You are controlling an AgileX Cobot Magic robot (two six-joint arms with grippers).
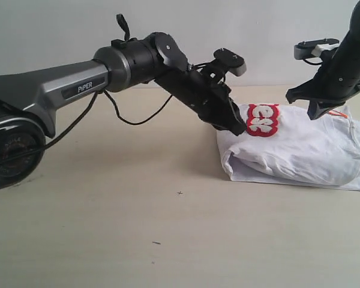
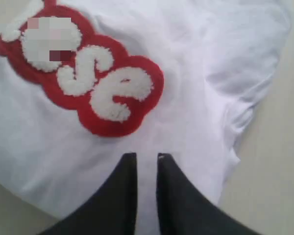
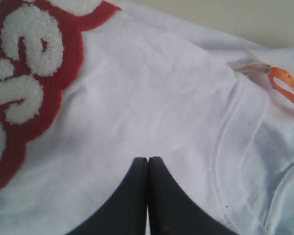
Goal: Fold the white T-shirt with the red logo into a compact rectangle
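Found the white T-shirt bunched in a loosely folded heap at the right of the exterior view, resting on the pale tabletop. Spotted the red logo at the heap's upper left edge, facing up, with only part of its fluffy white lettering showing. Noticed a small orange neck tag at the heap's upper right.

Saw 2 dark arms reaching in. Traced the left gripper slanting down from the upper left of that view to hover above the cloth just beside the logo. Found the right gripper coming down from the upper right corner, its tip at the shirt's top edge near the orange tag.

In the left wrist view, saw 2 black fingers at the bottom centre, set narrowly apart with white fabric visible in the slit, just below the logo. Saw no cloth pinched there.

In the right wrist view, saw the fingers at the bottom centre pressed fully together over plain white fabric, with no cloth seen between them. Placed the logo at that frame's left edge, the ribbed collar curving down the right side, and the tag in the upper right.
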